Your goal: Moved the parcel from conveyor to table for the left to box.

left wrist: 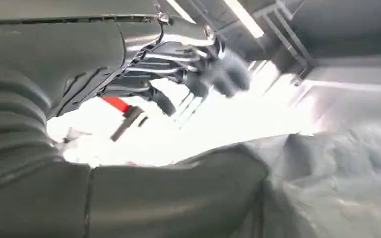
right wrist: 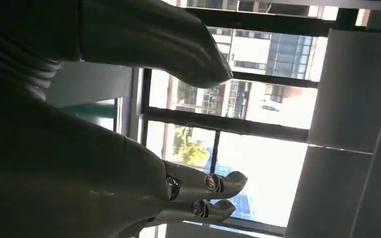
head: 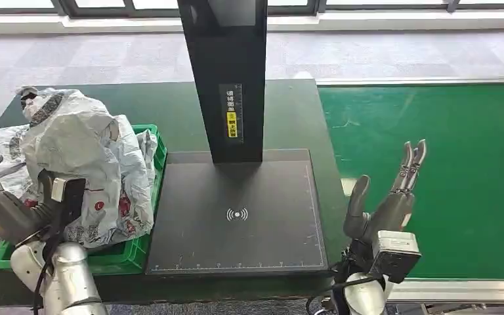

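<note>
A big crumpled white-and-grey parcel (head: 72,151) is heaped in the green crate (head: 115,259) at the table's left, on top of other bags. My left hand (head: 0,203) lies at the crate's outer left side against the bags, fingers pointing away from me. In the left wrist view its fingers (left wrist: 198,74) are spread with nothing between them, and grey bag plastic (left wrist: 347,168) lies beside them. My right hand (head: 387,203) is raised at the table's right edge beside the green conveyor (head: 446,170). Its fingers (right wrist: 218,183) are straight, and it holds nothing.
A black scanning pad (head: 236,216) with a tall black post (head: 230,79) takes up the table's middle, between crate and conveyor. The belt's green surface is bare in view. Grey floor and windows lie beyond the table.
</note>
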Tool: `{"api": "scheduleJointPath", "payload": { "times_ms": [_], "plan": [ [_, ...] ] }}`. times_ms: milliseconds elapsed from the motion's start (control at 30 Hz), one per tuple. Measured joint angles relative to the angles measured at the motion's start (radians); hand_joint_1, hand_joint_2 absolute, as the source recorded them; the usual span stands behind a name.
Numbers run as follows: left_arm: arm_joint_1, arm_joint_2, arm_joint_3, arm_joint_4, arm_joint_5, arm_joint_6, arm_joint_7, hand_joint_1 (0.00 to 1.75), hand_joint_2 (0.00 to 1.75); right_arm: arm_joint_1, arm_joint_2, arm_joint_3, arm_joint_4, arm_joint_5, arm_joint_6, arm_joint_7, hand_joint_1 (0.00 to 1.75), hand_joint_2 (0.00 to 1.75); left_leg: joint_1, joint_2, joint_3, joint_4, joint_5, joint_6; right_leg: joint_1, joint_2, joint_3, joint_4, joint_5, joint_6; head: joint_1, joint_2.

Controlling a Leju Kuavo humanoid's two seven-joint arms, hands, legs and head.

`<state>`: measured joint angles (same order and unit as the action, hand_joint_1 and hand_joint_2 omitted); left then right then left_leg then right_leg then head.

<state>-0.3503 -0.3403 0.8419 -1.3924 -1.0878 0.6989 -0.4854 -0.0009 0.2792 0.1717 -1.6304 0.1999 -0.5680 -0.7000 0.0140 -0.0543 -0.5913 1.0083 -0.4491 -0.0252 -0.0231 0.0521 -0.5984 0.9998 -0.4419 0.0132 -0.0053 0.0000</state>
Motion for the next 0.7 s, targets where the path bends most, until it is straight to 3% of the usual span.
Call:
{"api": "scheduleJointPath", "payload": {
  "times_ms": [167, 700],
  "plan": [
    [0.001, 0.000, 0.004, -0.033, 0.165, 0.000, -0.149, 0.00, 0.00, -0.002, 0.000, 0.000, 0.014, -0.003, -0.013, 0.000, 0.00, 0.00, 0.000, 0.000, 0.000, 0.000, 0.000, 0.000, 0.000, 0.000, 0.000, 0.000, 0.000, 0.000, 0.000, 0.000],
    [0.018, -0.004, -0.053, -0.089, 0.314, 0.000, -0.191, 0.00, 0.00, -0.004, 0.000, 0.000, 0.050, -0.010, -0.046, 0.000, 0.00, 0.00, 0.000, 0.000, 0.000, 0.000, 0.000, 0.000, 0.000, 0.000, 0.000, 0.000, 0.000, 0.000, 0.000, 0.000]
  ]
}}
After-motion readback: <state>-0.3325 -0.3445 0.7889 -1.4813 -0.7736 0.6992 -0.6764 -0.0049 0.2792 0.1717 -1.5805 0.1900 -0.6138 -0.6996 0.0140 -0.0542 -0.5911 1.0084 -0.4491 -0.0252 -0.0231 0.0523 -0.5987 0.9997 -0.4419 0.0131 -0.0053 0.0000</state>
